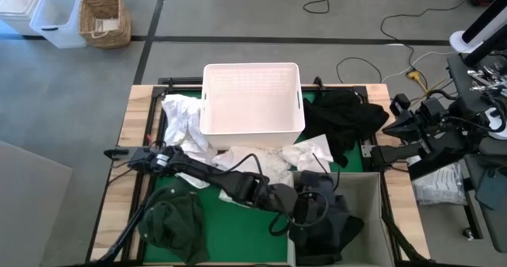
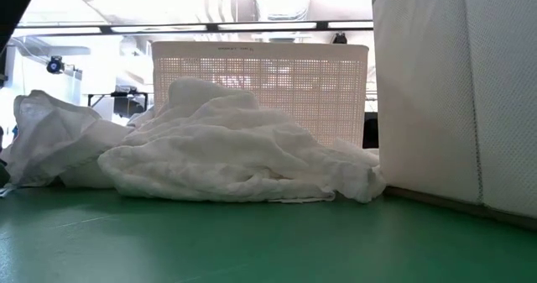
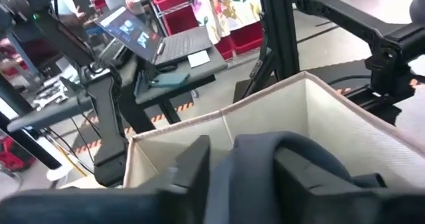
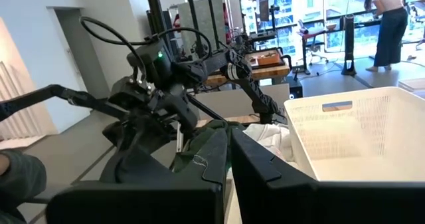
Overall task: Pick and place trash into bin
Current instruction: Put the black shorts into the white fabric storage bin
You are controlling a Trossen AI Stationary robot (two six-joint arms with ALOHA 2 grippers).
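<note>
My left gripper (image 1: 305, 206) hangs over the beige fabric bin (image 1: 366, 189) at the table's near right corner, opening on a dark grey garment (image 1: 325, 219). A white tub (image 1: 252, 97) stands at the far middle. White sheets (image 1: 184, 120) lie left of the tub and in front of it (image 1: 273, 162); in the low view they form a heap (image 2: 226, 157). A black garment (image 1: 344, 116) lies right of the tub, and a dark green one (image 1: 170, 219) at the near left. My right gripper (image 4: 229, 167) waits shut beyond the table's right edge (image 1: 396, 127). My left gripper is releasing a bunched fold of the dark grey garment from between its two fingers, reaching nearly level toward the table's right. The garment hangs slack below the fingers (image 4: 143, 161), its lower part down inside the bin.
A cable loops over the left arm (image 1: 238, 168) across the green mat (image 1: 210, 200). The bin's wall (image 2: 453, 90) rises at the right of the low view. A wicker basket (image 1: 104, 20) and plastic boxes (image 1: 55, 17) sit on the floor beyond the table. A person (image 4: 385, 24) stands far off.
</note>
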